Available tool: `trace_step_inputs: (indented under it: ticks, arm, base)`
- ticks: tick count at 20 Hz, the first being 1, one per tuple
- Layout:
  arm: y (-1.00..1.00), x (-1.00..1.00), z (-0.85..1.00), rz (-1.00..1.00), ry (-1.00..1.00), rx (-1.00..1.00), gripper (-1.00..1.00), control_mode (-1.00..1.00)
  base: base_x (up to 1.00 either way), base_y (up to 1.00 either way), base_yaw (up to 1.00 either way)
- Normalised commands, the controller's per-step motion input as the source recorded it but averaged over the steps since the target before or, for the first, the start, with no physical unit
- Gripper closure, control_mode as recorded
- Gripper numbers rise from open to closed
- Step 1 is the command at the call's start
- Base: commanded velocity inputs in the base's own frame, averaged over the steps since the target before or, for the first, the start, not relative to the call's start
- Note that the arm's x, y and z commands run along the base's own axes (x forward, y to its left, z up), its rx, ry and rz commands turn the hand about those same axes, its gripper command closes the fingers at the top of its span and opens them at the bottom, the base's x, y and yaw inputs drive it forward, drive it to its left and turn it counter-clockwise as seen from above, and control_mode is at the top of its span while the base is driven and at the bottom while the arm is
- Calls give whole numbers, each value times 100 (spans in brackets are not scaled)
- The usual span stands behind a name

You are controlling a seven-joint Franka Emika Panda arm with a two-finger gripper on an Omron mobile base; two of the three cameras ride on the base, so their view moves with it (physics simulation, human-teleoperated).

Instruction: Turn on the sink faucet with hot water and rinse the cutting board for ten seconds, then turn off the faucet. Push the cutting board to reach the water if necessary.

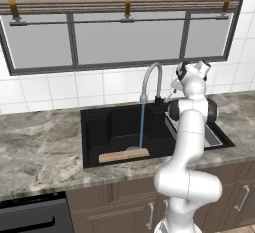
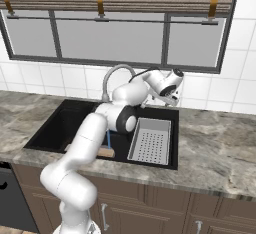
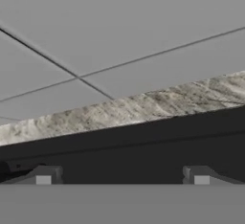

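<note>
Left base view shows the cutting board (image 1: 123,155) lying flat on the floor of the sink (image 1: 99,127), along the basin's front wall and reaching toward its front left corner. The water (image 1: 142,126) runs as a thin blue stream from the faucet (image 1: 152,80) and lands near the board's right end, so the rinse looks under way and no push seems needed.

The gripper (image 3: 122,176) sits high at the back right corner of the basin, close to the faucet's base and the tiled wall. In the hand view its two finger tips (image 3: 44,176) stand well apart with nothing between them; the claw is spread wide and empty.

As a judgement: the board is a thin, stiff wooden slab, light enough to slide with a nudge, but wet and therefore slippery on the smooth black floor. Lying flat, it offers no edge to pinch from above; pushing on a short end or long side is likely the better approach. The faucet handle is small and rigid, and probably suits a sideways press with one finger.
</note>
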Motion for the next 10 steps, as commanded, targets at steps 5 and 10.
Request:
trace_step_inputs:
  ticks: [5,10]
  arm:
    - [0,0,-14,0,0,0,-100,-100]
    - [0,-18,-16,0,0,0,-100,-100]
  base:
    - [0,0,0]
    - [0,0,0]
